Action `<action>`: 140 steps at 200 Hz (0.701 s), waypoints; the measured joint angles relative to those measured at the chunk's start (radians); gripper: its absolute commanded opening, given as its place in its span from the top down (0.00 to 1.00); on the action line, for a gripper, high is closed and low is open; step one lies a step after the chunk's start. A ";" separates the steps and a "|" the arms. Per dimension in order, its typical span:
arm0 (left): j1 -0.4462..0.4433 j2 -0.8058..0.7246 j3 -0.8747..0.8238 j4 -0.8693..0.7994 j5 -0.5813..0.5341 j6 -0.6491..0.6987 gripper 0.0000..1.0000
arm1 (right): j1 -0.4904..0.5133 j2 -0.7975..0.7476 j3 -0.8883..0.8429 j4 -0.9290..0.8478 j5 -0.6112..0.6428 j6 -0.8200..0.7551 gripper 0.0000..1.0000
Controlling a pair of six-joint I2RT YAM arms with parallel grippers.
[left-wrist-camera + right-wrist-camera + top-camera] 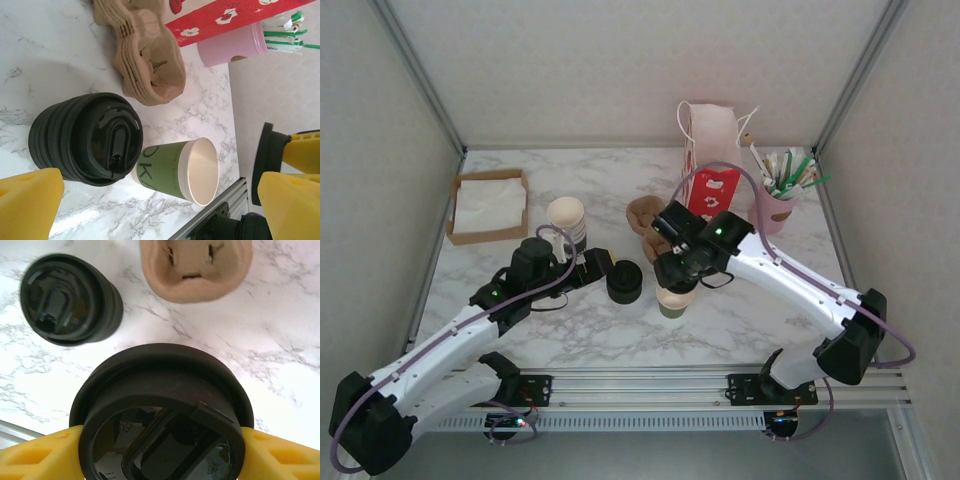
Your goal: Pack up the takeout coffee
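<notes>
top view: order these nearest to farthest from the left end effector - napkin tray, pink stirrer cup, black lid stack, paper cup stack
1. black lid stack, just right of the left end effector
2. paper cup stack, just behind it
3. napkin tray, back left
4. pink stirrer cup, back right, farthest

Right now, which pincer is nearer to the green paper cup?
Right. The right pincer hangs directly over the green paper cup, gripping a black lid. The left pincer is open on the far side of the lid stack.
</notes>
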 measured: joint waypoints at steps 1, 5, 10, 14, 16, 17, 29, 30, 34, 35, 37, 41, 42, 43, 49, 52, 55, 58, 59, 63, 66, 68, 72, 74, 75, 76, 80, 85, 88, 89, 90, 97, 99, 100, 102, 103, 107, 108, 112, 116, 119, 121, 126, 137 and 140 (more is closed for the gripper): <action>-0.002 -0.001 0.001 -0.001 -0.004 0.000 0.00 | -0.001 -0.002 -0.002 -0.001 0.000 0.000 0.31; -0.008 -0.006 0.002 -0.003 -0.009 0.003 0.00 | -0.003 -0.008 -0.012 -0.006 -0.002 0.003 0.31; -0.019 -0.013 0.004 -0.003 -0.026 0.005 0.00 | -0.005 -0.015 -0.023 -0.011 -0.002 0.005 0.31; -0.027 -0.019 0.004 -0.004 -0.037 0.008 0.00 | -0.007 -0.019 -0.031 -0.015 -0.003 0.005 0.31; -0.030 -0.021 0.005 -0.005 -0.042 0.008 0.00 | -0.008 -0.021 -0.035 -0.016 -0.005 0.006 0.31; -0.031 -0.022 0.005 -0.005 -0.044 0.008 0.00 | -0.008 -0.021 -0.037 -0.016 -0.006 0.007 0.31; -0.054 -0.034 0.005 -0.006 -0.074 0.015 0.00 | -0.008 -0.026 -0.058 -0.022 -0.018 0.008 0.31; -0.055 -0.035 0.005 -0.006 -0.076 0.016 0.00 | -0.008 -0.026 -0.059 -0.023 -0.018 0.007 0.31; -0.062 -0.038 0.005 -0.005 -0.084 0.019 0.00 | -0.008 -0.026 -0.064 -0.024 -0.022 0.007 0.31; -0.063 -0.039 0.005 -0.005 -0.086 0.019 0.00 | -0.008 -0.026 -0.066 -0.024 -0.024 0.008 0.31; -0.065 -0.039 0.005 -0.005 -0.089 0.019 0.00 | -0.008 -0.026 -0.069 -0.024 -0.025 0.008 0.31; -0.072 -0.041 0.005 -0.005 -0.097 0.023 0.00 | -0.008 -0.026 -0.073 -0.024 -0.028 0.008 0.31; -0.072 -0.041 0.005 -0.005 -0.099 0.022 0.00 | -0.008 -0.026 -0.074 -0.024 -0.028 0.008 0.31; -0.074 -0.041 0.005 -0.005 -0.100 0.023 0.00 | -0.008 -0.026 -0.075 -0.025 -0.029 0.008 0.31; -0.081 -0.042 0.004 -0.002 -0.108 0.029 0.00 | -0.008 -0.026 -0.080 -0.025 -0.031 0.008 0.31; -0.084 -0.042 0.004 -0.001 -0.112 0.034 0.00 | -0.008 -0.026 -0.082 -0.025 -0.033 0.008 0.31; -0.087 -0.042 0.004 0.000 -0.115 0.036 0.00 | -0.009 -0.026 -0.083 -0.025 -0.036 0.007 0.31; -0.089 -0.042 0.004 0.002 -0.119 0.041 0.00 | -0.009 -0.024 -0.083 -0.026 -0.040 0.007 0.31; -0.090 -0.042 0.004 0.002 -0.119 0.041 0.00 | -0.009 -0.024 -0.083 -0.026 -0.040 0.007 0.31; -0.093 -0.042 0.003 0.004 -0.122 0.046 0.00 | -0.009 -0.022 -0.083 -0.026 -0.044 0.007 0.31; -0.095 -0.042 0.003 0.006 -0.125 0.049 0.00 | -0.009 -0.021 -0.083 -0.026 -0.047 0.007 0.31; -0.095 -0.042 0.003 0.007 -0.126 0.050 0.01 | -0.009 -0.020 -0.083 -0.026 -0.048 0.007 0.31; -0.095 -0.042 0.003 0.010 -0.128 0.058 0.00 | -0.009 -0.017 -0.083 -0.026 -0.050 0.007 0.31; -0.095 -0.042 0.003 0.011 -0.130 0.060 0.00 | -0.009 -0.015 -0.083 -0.026 -0.051 0.007 0.31; -0.095 -0.042 0.003 0.011 -0.130 0.060 0.00 | -0.009 -0.014 -0.083 -0.026 -0.052 0.007 0.31; -0.095 -0.042 0.003 0.012 -0.130 0.061 0.00 | -0.009 -0.013 -0.083 -0.026 -0.052 0.007 0.31; -0.095 -0.042 0.002 0.016 -0.132 0.068 0.00 | -0.009 -0.009 -0.083 -0.026 -0.053 0.007 0.31; -0.095 -0.042 0.002 0.019 -0.134 0.075 0.00 | -0.009 -0.003 -0.083 -0.024 -0.055 0.007 0.31; -0.095 -0.042 0.001 0.020 -0.135 0.077 0.00 | -0.009 0.002 -0.083 -0.023 -0.055 0.007 0.31; -0.096 -0.042 0.001 0.021 -0.135 0.079 0.00 | -0.009 0.003 -0.083 -0.022 -0.055 0.007 0.31; -0.096 -0.042 0.001 0.021 -0.135 0.080 0.00 | -0.009 0.005 -0.083 -0.021 -0.055 0.007 0.31; -0.096 -0.042 -0.002 0.027 -0.137 0.089 0.00 | -0.009 0.017 -0.083 -0.016 -0.056 0.006 0.31; -0.096 -0.042 -0.003 0.029 -0.137 0.091 0.00 | -0.009 0.020 -0.083 -0.014 -0.056 0.007 0.31; -0.097 -0.042 -0.004 0.031 -0.138 0.091 0.00 | -0.009 0.021 -0.083 -0.014 -0.056 0.007 0.31; -0.097 -0.042 -0.005 0.032 -0.139 0.093 0.00 | -0.009 0.024 -0.083 -0.012 -0.057 0.006 0.31; -0.097 -0.042 -0.006 0.033 -0.140 0.095 0.00 | -0.009 0.026 -0.083 -0.011 -0.057 0.006 0.31; -0.097 -0.042 -0.009 0.036 -0.141 0.097 0.00 | -0.009 0.032 -0.083 -0.008 -0.060 0.006 0.31; -0.097 -0.042 -0.010 0.038 -0.142 0.098 0.00 | -0.009 0.034 -0.083 -0.007 -0.060 0.006 0.31; -0.097 -0.042 -0.014 0.041 -0.143 0.101 0.00 | -0.009 0.040 -0.083 -0.004 -0.061 0.006 0.31; -0.097 -0.042 -0.018 0.046 -0.144 0.103 0.00 | -0.009 0.045 -0.083 -0.002 -0.062 0.006 0.31; -0.097 -0.042 -0.022 0.049 -0.144 0.105 0.00 | -0.009 0.050 -0.083 0.000 -0.063 0.006 0.31; -0.097 -0.042 -0.024 0.054 -0.144 0.105 0.00 | -0.009 0.052 -0.082 0.001 -0.064 0.006 0.31; -0.097 -0.042 -0.031 0.060 -0.144 0.109 0.00 | -0.009 0.060 -0.081 0.003 -0.063 0.005 0.31; -0.097 -0.044 -0.048 0.077 -0.145 0.113 0.00 | -0.009 0.077 -0.077 0.009 -0.065 0.003 0.32; -0.097 -0.046 -0.053 0.081 -0.145 0.116 0.00 | -0.009 0.082 -0.075 0.011 -0.067 0.003 0.32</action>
